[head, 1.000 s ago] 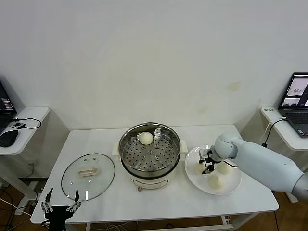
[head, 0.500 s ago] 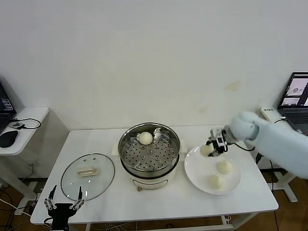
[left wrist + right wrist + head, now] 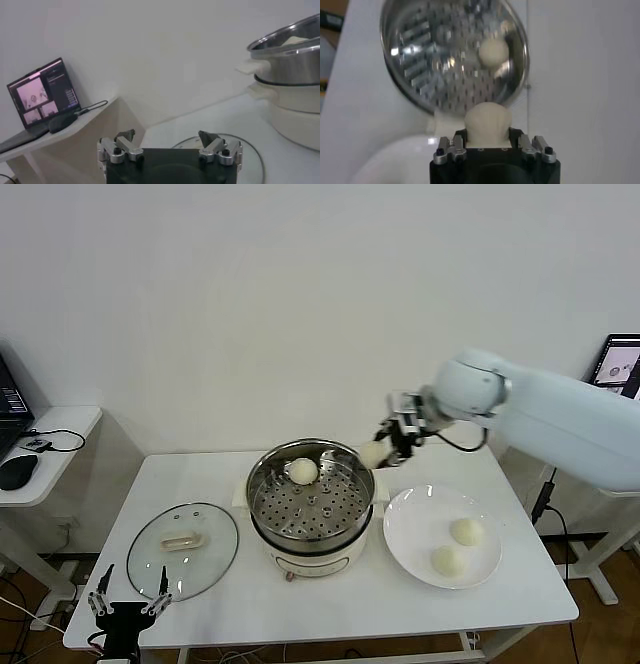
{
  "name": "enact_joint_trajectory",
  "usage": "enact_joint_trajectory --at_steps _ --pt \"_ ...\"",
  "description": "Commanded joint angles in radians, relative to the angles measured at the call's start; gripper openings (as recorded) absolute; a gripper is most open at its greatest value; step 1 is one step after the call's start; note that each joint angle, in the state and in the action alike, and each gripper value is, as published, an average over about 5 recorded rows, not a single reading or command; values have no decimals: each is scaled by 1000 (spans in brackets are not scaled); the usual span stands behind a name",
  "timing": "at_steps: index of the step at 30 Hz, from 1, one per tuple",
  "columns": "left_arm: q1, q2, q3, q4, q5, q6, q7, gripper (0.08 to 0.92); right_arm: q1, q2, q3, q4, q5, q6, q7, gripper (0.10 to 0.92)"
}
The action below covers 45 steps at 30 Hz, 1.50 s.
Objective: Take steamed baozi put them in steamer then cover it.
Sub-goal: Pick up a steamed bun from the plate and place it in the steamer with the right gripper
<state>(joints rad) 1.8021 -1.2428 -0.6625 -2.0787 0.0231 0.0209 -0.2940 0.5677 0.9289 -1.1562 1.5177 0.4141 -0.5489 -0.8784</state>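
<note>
Right pincer [image 3: 388, 446] sits right of centre in the head view, closed on one baozi [image 3: 373, 454], held in the air just beside the steamer's [image 3: 311, 502] right rim. The bun is gripped from behind and juts out ahead of the fingers, which leaves its underside free for setting down on the perforated tray [image 3: 310, 509]. In the right wrist view the held bun [image 3: 487, 119] hangs over the rim with the tray open beyond it; carrying height looks chosen to clear the steel wall.

Left pincer [image 3: 127, 602] is parked at the lower left of the head view, off the desk's [image 3: 220, 604] front edge, fingers spread wide and holding nothing. It sits near the glass lid [image 3: 184, 549], probably waiting for the covering step.

Lid lies flat on the desk, left of the steamer, handle up, well out of the loading path.

Count:
- baozi, four in all: one in the steamer [image 3: 302, 471] at the far side of the tray, one in the right pincer, two on the plate [image 3: 492, 574] at lower right
- steamer, one, uncovered
- lid, one
- plate, one

Judgement: second bun about to go in; two remain, then the lid.
</note>
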Motion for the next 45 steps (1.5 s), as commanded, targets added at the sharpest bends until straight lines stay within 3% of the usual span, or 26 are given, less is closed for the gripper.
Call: enact_joint_trajectory --at_steps 1,11,29,39,45 --pt "-4 -3 -15 3 -2 -2 -1 823 -26 358 -55 -172 112 -79 69 535" --pt "-17 -10 -18 12 -6 -1 0 823 -138 511 -68 -335 106 -111 102 535" --pt "-28 -4 -16 27 -7 -1 -1 823 -198 538 -66 -408 70 -135 124 554" --pt "-27 -5 -18 20 -7 0 0 823 -7 360 -68 -221 89 -120 -8 789" --pt "-21 0 -18 17 -5 0 0 823 113 131 -99 -43 6 -44 -121 822"
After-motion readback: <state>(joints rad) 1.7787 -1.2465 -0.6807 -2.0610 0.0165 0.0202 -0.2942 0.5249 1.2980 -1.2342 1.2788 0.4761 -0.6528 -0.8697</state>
